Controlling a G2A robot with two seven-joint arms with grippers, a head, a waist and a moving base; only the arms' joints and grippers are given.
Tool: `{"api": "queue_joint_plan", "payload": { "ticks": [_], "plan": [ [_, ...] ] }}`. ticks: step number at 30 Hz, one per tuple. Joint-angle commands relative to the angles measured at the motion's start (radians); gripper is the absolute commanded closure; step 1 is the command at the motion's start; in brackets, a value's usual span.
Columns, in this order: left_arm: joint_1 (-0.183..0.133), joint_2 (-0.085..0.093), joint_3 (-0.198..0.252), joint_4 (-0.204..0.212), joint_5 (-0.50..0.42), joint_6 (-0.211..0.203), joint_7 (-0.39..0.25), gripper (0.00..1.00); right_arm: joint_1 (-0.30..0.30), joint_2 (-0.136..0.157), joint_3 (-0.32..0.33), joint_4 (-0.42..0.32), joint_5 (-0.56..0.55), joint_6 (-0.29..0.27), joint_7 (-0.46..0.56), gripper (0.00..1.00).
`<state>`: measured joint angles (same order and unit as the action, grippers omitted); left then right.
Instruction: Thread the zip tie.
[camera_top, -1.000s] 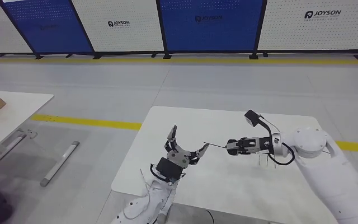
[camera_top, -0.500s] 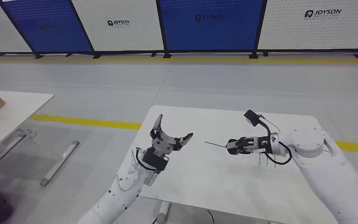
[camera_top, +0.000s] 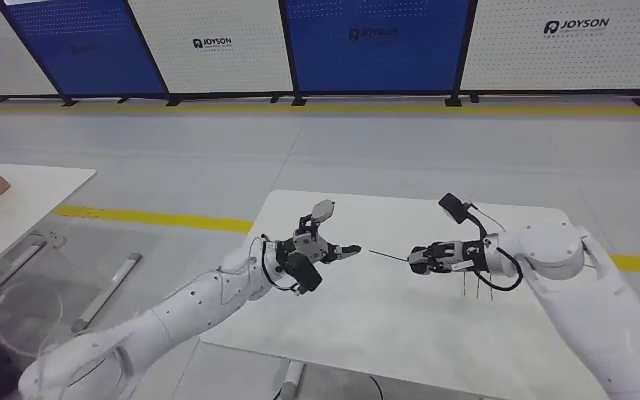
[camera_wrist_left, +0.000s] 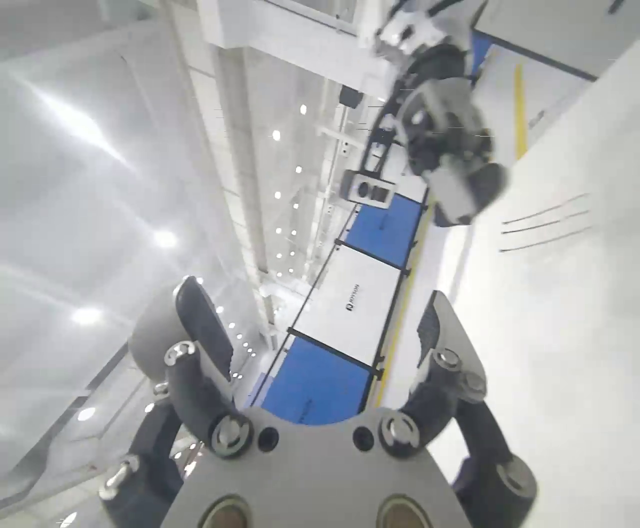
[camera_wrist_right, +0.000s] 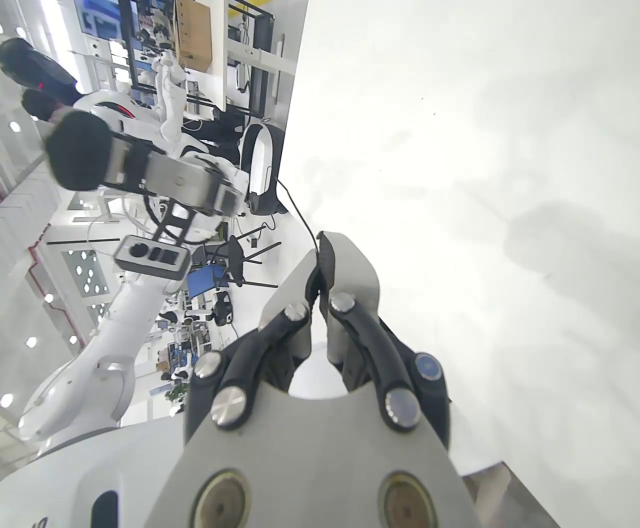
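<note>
A thin black zip tie (camera_top: 388, 257) sticks out sideways from my right gripper (camera_top: 412, 260), which is shut on one end of it above the white table (camera_top: 400, 330). In the right wrist view the zip tie (camera_wrist_right: 299, 210) curves up from the pinched fingertips of the right gripper (camera_wrist_right: 320, 250). My left gripper (camera_top: 335, 232) hovers open a short way beyond the tie's free tip, holding nothing. The left wrist view shows the left gripper (camera_wrist_left: 320, 320) with its fingers spread wide and the right gripper (camera_wrist_left: 450, 150) farther off.
Three spare zip ties (camera_wrist_left: 545, 222) lie side by side on the table near the right arm, and the same spare ties (camera_top: 476, 286) show in the top view. Another white table (camera_top: 30, 190) stands far left. Blue and white panels (camera_top: 380, 40) line the back.
The left arm has come down a little and turned, bringing its open gripper level with the tie's free tip. The right gripper has barely moved.
</note>
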<state>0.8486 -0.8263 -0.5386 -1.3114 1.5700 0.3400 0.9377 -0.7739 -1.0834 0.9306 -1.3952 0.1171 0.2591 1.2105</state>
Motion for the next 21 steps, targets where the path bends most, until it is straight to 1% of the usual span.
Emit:
{"api": "queue_joint_plan", "payload": {
  "ticks": [1,13,14,17,18,19,20,21],
  "plan": [
    [-0.001,0.000,0.000,0.000,0.000,0.000,-0.002,0.00,0.000,0.000,0.000,0.000,0.000,0.000,0.000,1.00],
    [-0.001,0.000,0.000,0.000,0.000,0.000,-0.002,0.00,0.000,0.000,0.000,0.000,0.000,0.000,0.000,1.00],
    [-0.001,0.000,0.002,0.000,0.000,-0.002,-0.012,0.00,0.000,0.000,0.000,0.000,0.000,0.000,0.000,1.00],
    [-0.049,0.007,0.078,0.017,0.000,0.000,-0.037,0.00,0.000,0.000,0.000,0.000,0.000,0.000,0.000,1.00],
    [-0.073,0.009,0.112,0.027,0.000,0.000,-0.046,0.00,0.000,0.000,0.000,0.000,0.000,0.000,0.000,1.00],
    [-0.108,0.012,0.161,0.036,0.000,0.000,-0.055,0.00,0.000,0.000,0.000,0.000,0.000,0.000,0.000,1.00],
    [-0.132,0.013,0.201,0.040,0.000,0.000,-0.063,0.00,0.000,0.000,0.000,0.000,0.000,0.000,0.000,1.00],
    [-0.171,0.014,0.255,0.049,0.000,0.000,-0.074,0.00,0.000,0.000,0.000,0.000,0.000,0.000,0.000,1.00]
  ]
}}
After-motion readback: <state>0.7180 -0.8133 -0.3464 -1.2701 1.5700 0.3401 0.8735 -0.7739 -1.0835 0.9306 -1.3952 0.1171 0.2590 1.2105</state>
